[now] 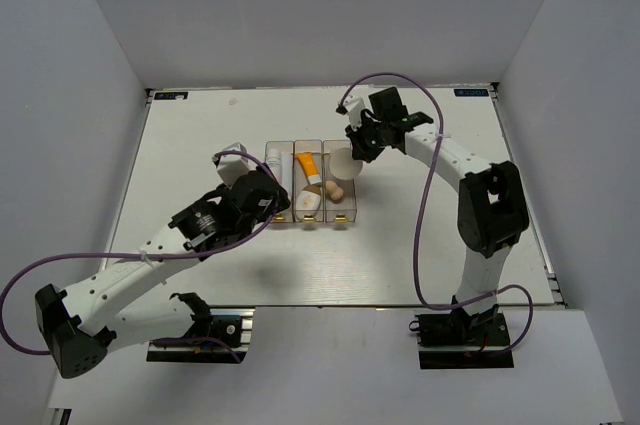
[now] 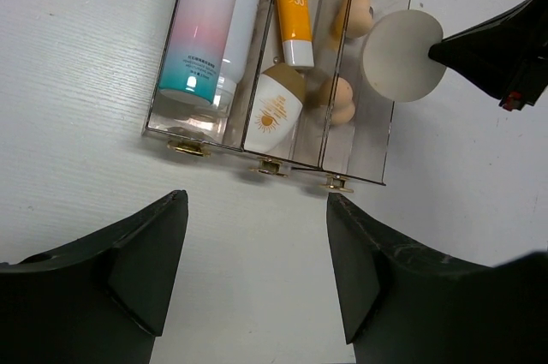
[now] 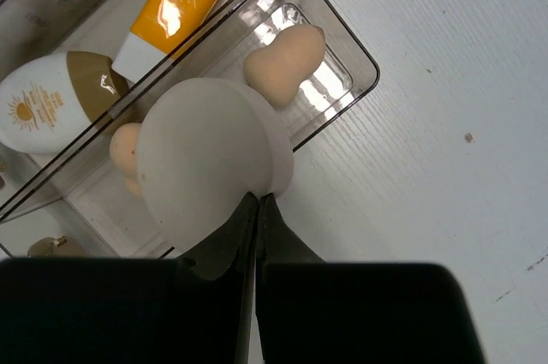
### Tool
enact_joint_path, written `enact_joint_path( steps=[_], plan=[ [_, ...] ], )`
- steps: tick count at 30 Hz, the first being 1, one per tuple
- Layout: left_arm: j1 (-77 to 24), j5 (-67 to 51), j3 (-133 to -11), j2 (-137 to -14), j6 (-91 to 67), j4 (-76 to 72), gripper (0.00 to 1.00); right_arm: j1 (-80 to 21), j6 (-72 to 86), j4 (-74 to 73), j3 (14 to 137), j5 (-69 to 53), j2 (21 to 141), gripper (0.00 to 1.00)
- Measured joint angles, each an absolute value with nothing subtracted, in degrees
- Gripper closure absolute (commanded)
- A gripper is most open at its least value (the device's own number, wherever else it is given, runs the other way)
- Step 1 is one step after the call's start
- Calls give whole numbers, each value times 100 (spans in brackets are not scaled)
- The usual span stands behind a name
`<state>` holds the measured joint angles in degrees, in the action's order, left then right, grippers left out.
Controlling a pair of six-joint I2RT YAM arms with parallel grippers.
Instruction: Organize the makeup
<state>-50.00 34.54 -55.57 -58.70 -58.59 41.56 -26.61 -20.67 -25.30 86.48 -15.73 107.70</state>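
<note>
Three clear bins [image 1: 308, 219] stand side by side mid-table. The left one holds the white bottle with pink band [image 2: 205, 30] and the white tube [image 2: 247, 13]. The middle one holds the orange tube [image 2: 295, 13] and the white oval bottle [image 2: 276, 111]. The right one holds two tan sponges [image 3: 284, 60] [image 3: 127, 146]. My right gripper [image 3: 257, 197] is shut on the edge of the cream round puff [image 3: 205, 158] and holds it just above the right bin [image 2: 368, 146]. The puff also shows from above [image 1: 344, 162]. My left gripper [image 2: 255, 201] is open and empty, just in front of the bins.
The white table [image 1: 420, 245] is walled by grey panels on three sides. My right arm [image 1: 470, 170] reaches in from the right of the bins, and my left arm [image 1: 200, 225] lies across the near left.
</note>
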Motion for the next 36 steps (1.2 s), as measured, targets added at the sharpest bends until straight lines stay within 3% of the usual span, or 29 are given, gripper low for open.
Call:
enact_joint_path(
  steps=[2, 7, 11, 19, 23, 24, 26, 30, 36],
  plan=[
    [-5000, 3457, -5557, -5859, -5859, 4156, 24, -2696, -2086, -2552, 8667, -1481, 10822, 98],
    [-5000, 3457, -5557, -5854, -5859, 4156, 24, -2779, -2123, -2565, 8770, -1352, 10989, 67],
    [-5000, 3457, -5557, -5857, -5857, 4156, 24, -2816, -2128, -2571, 8779, -1339, 11028, 55],
    [-5000, 3457, -5557, -5857, -5857, 4156, 24, -2825, -2123, -2620, 8917, -1402, 11030, 47],
    [-5000, 3454, -5557, -5861, -5848, 4150, 20, -2783, -2062, -2648, 8908, -1509, 10903, 20],
    [-5000, 3452, -5557, -5861, -5839, 4145, 15, -2753, -2038, -2585, 8823, -1549, 10798, 15],
    [-5000, 3444, -5557, -5861, -5784, 4097, 7, -2648, -1957, -2456, 8549, -1678, 10477, 14],
    [-5000, 3387, -5557, -5861, -5655, 3983, 2, -2257, -1590, -2193, 7900, -2045, 9682, 14],
    [-5000, 3216, -5555, -5841, -5435, 3701, 2, -1887, -1063, -2032, 7693, -2233, 9157, 11]
  ],
)
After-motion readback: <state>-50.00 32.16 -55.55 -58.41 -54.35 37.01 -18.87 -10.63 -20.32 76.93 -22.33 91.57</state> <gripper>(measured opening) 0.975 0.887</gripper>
